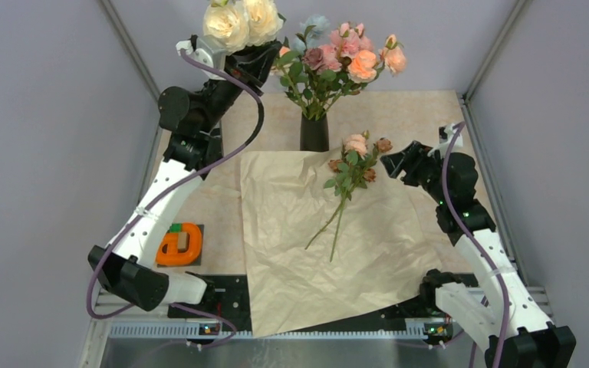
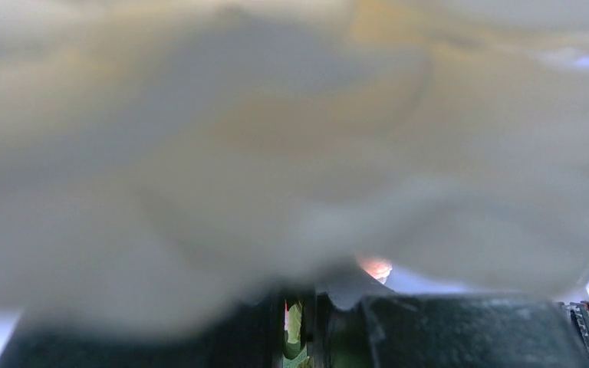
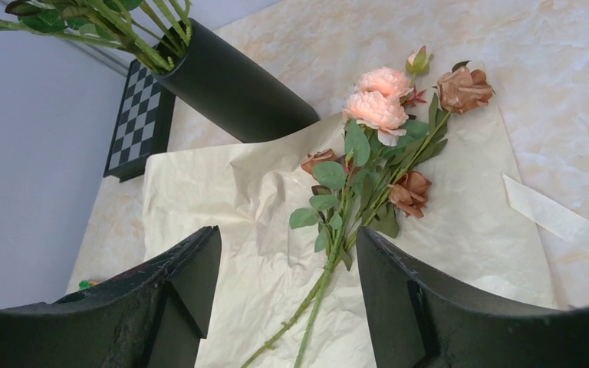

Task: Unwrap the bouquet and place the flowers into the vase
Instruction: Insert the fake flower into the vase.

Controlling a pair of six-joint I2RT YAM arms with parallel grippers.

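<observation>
Top external, cream roses aloft

- The pale marbled table is carrying everything.
- A crumpled tan paper sheet is lying spread across its middle.
- The black vase is standing upright at the sheet's far edge.
- A checkered tile is lying beside the vase.
- An orange object is sitting on a dark square, left of the sheet.
- A cream strip is lying to the sheet's right.
</observation>
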